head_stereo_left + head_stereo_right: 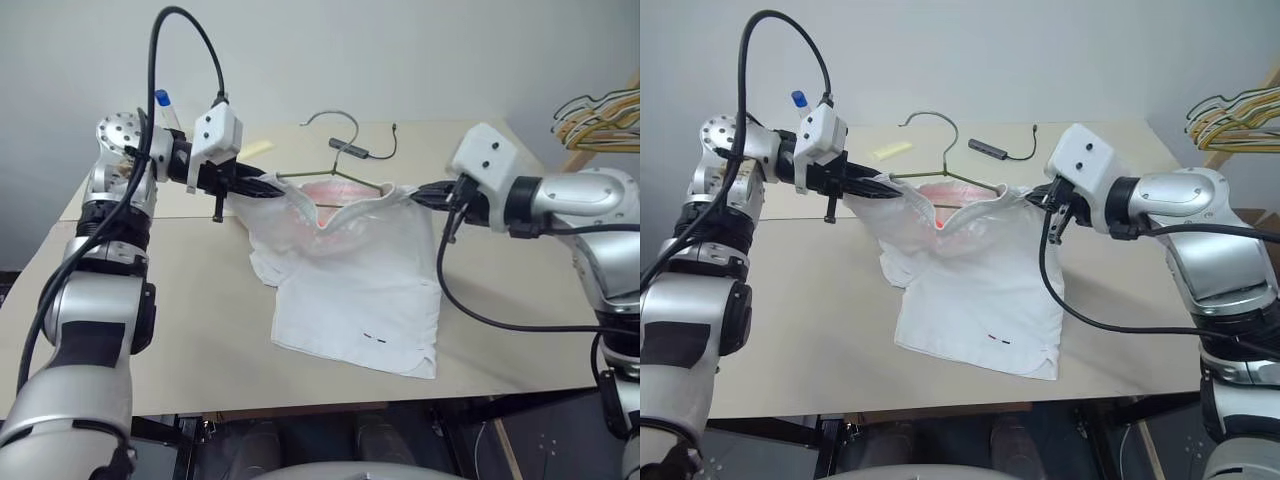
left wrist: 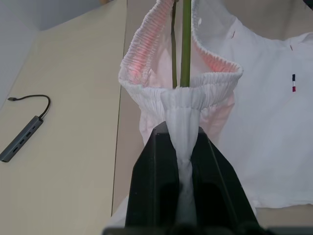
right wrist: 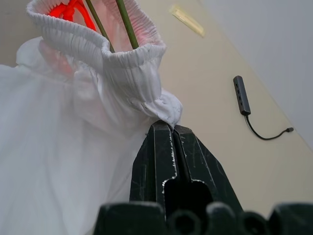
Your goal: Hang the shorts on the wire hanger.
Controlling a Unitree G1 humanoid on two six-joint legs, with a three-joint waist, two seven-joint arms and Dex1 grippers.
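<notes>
Fingers of both grippers, left (image 2: pixel 182 147) and seemingly right (image 3: pixel 172 128), pinched on white shorts (image 1: pixel 355 290), gathered waistband around wire hanger (image 1: pixel 335 172).

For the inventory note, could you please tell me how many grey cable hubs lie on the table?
1: the grey bar-shaped cable hub lies on the beige table, behind the thin olive wire hanger.

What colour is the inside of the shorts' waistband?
Pink on the shorts, inside the white waistband; clearest in the left wrist view.
</notes>
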